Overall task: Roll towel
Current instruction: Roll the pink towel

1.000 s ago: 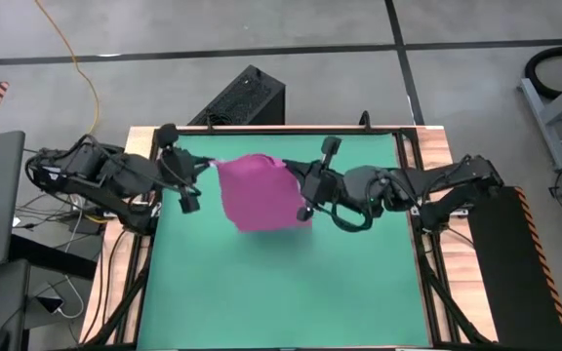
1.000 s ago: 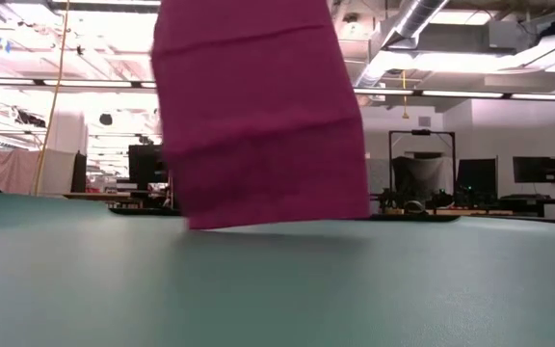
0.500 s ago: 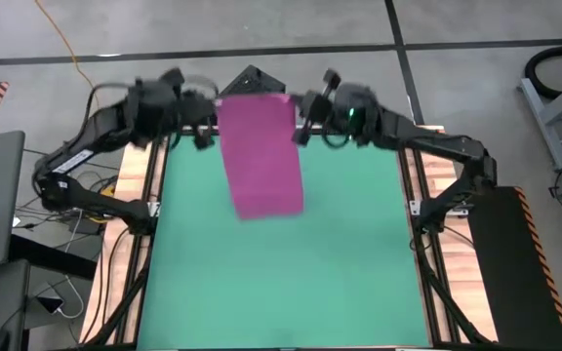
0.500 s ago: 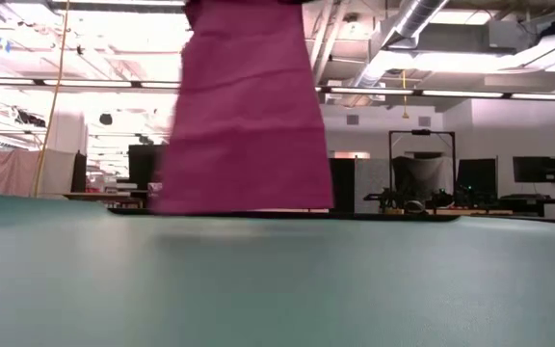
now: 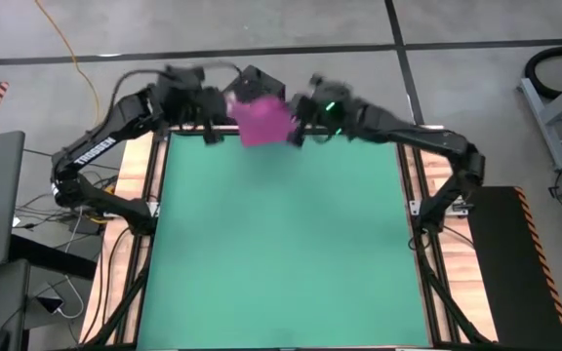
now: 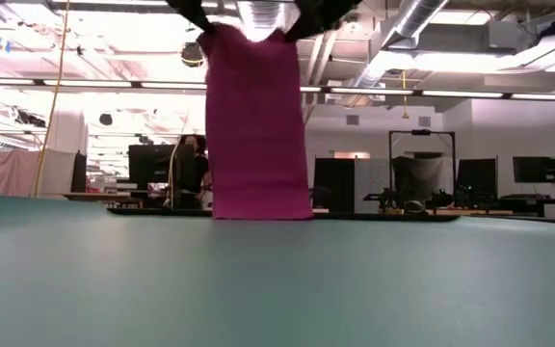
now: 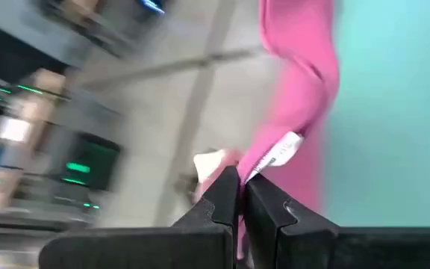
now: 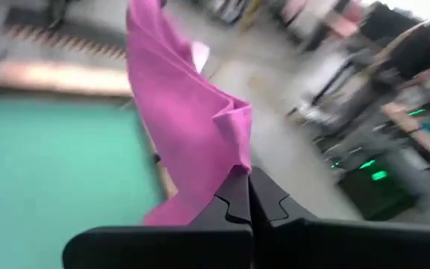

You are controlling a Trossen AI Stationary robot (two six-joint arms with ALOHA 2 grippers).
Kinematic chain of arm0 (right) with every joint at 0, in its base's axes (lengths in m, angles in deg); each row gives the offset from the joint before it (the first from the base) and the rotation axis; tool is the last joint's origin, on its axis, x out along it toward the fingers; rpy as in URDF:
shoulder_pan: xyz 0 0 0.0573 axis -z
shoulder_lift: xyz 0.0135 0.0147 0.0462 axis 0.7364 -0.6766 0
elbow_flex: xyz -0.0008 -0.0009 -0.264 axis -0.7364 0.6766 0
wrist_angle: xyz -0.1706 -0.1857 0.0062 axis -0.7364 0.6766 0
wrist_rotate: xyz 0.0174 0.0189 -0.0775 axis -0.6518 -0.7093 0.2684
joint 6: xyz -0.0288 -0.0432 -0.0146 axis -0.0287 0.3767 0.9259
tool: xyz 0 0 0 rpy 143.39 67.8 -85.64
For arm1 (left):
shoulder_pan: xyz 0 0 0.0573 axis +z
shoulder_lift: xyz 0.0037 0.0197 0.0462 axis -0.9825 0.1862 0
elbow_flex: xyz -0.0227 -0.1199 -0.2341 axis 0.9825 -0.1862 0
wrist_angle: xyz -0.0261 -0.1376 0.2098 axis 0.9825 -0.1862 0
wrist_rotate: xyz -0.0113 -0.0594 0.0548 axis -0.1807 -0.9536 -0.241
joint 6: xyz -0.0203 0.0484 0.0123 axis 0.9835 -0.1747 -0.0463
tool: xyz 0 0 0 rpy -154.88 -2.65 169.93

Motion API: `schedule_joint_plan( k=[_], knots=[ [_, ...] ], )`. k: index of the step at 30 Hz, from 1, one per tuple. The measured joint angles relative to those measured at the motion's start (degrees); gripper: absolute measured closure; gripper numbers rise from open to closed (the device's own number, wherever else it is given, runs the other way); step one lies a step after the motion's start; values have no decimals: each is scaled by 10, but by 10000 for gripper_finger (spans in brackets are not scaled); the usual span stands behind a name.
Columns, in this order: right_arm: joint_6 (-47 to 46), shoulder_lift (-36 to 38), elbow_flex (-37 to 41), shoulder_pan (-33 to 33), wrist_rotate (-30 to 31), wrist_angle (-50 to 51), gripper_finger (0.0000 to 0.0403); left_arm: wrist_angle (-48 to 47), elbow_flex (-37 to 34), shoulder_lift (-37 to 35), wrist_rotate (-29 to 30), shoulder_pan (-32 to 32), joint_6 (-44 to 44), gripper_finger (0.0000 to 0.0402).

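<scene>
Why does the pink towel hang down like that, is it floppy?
Probably very floppy: the towel hangs straight down from the left gripper and the right gripper, both shut on its top corners. It likely weighs little, being thin and folding in soft creases. Laid on the green mat, it should flatten.

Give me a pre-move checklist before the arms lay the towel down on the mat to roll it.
1. Left gripper shut on a top corner of the towel: ok.
2. Right gripper shut on the other top corner: ok.
3. Towel hangs straight between both grippers, without twists: ok in the low view; the wrist views show folds near each grip.
4. Towel's lower edge clear of the green mat: cannot tell; it hangs about level with the far edge.
5. Towel over the mat: not ok; in the high view it sits at the far edge.
</scene>
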Motion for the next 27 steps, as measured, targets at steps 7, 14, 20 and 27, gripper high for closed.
schedule_joint_plan(
  k=[7, 14, 20, 27],
  knots=[
    [-46, -60, 1, -109, 19, 108, 403, -189, -21, -3, -70, -114, 194, 401],
    [-129, -94, 1, -210, 76, 189, 403, -166, -170, -19, -69, -237, 281, 401],
    [-226, -128, 1, -280, 76, 233, 403, -69, -309, -21, -77, -320, 365, 401],
    [-347, -171, 2, -351, 78, 274, 403, 42, -411, -21, -103, -391, 421, 401]
  ],
)
